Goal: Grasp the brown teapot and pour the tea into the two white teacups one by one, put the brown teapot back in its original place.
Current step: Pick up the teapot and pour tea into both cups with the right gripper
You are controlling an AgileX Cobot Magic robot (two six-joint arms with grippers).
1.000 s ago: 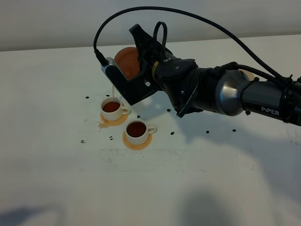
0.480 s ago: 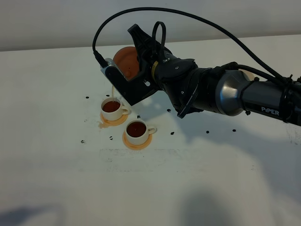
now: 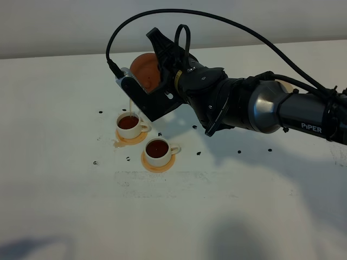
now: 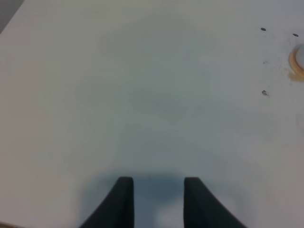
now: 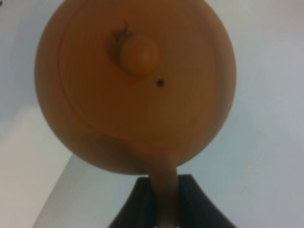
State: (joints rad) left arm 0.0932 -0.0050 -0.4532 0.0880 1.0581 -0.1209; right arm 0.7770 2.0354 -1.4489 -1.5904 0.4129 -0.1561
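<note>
The right gripper is clamped tight on the loop handle of the brown teapot, which is held tilted above the table, spout down over the farther white teacup. A thin stream of tea is seen running into that cup. The nearer teacup is already filled; each cup sits on an orange coaster. The left gripper is held apart over bare table, grasping nothing.

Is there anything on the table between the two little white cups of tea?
No: in the exterior high view only a narrow strip of bare white table separates the far cup from the near cup; their orange coasters nearly meet.
</note>
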